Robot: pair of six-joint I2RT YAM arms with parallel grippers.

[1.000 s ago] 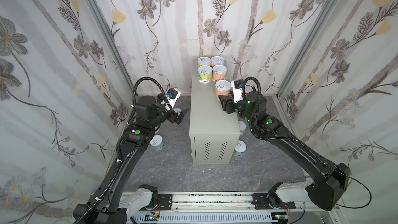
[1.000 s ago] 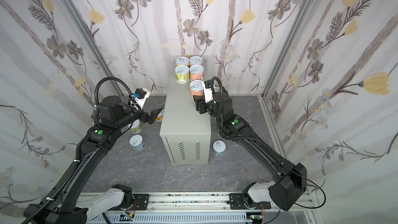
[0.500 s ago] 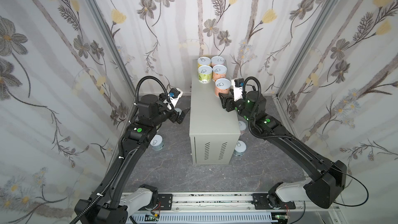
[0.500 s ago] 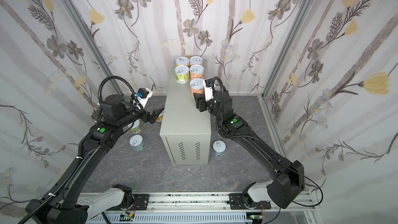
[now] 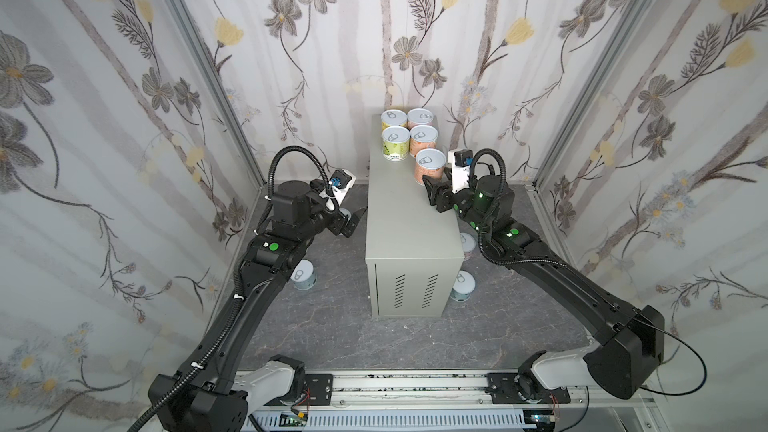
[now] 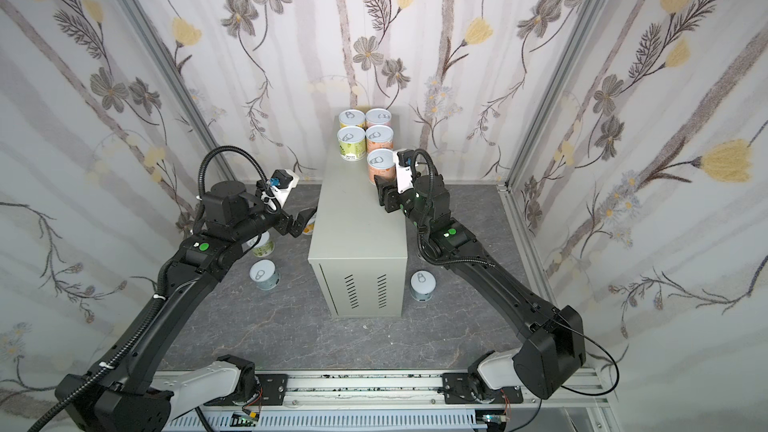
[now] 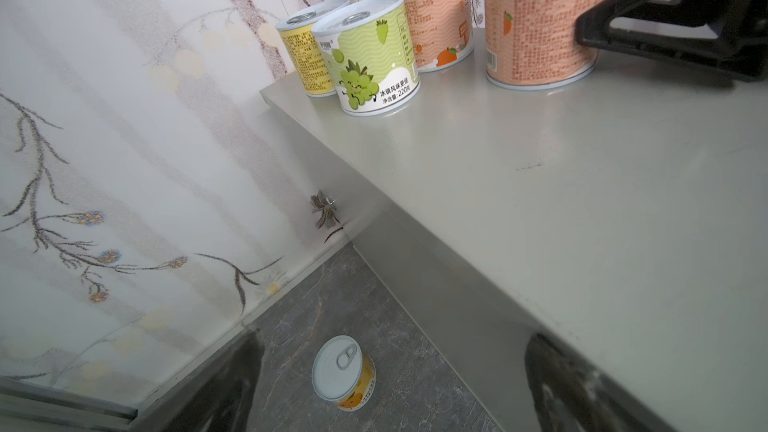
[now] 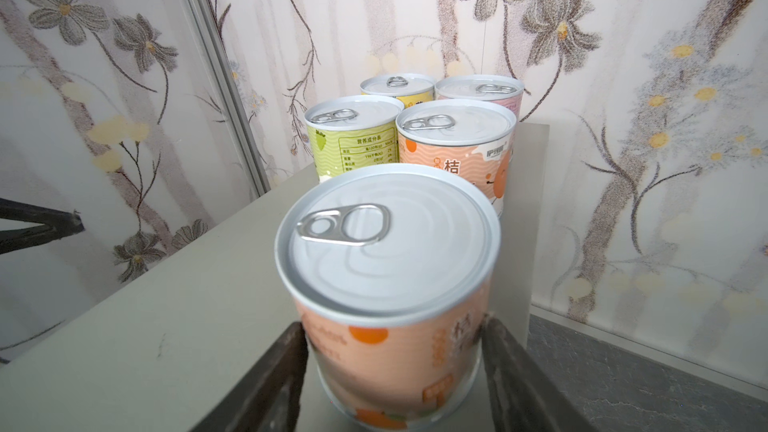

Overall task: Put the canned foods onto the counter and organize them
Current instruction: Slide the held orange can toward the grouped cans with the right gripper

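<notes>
- Little has shifted in the last second: the left arm has edged slightly toward the counter (image 5: 409, 222), while the right gripper (image 8: 395, 324) and its can have moved slightly toward the back wall.
- The front orange can (image 5: 430, 162) stands upright on the counter's top near its right edge, just above the middle of both top views. The right gripper's fingers (image 8: 286, 367) are clamped on its lower sides, one on each side.
- Just behind it, toward the back wall, four more cans stand in a tight two-by-two block. A second orange can (image 5: 424, 139) and a green can (image 5: 395, 143) come first, then a pink can (image 5: 420, 117) and a yellow can (image 5: 393, 118).
- The left gripper (image 5: 353, 222) hangs left of the counter above the floor (image 5: 332, 326), fingers spread wide and holding nothing. The left wrist view shows a yellow-orange can (image 7: 343, 371) upright on the floor beneath it.
- More cans stand on the floor: a left blue can (image 5: 303, 280) lower left of the counter, a right blue can (image 5: 462, 284) at its lower right corner, and a pale can (image 5: 467, 243) beside its right wall.
</notes>
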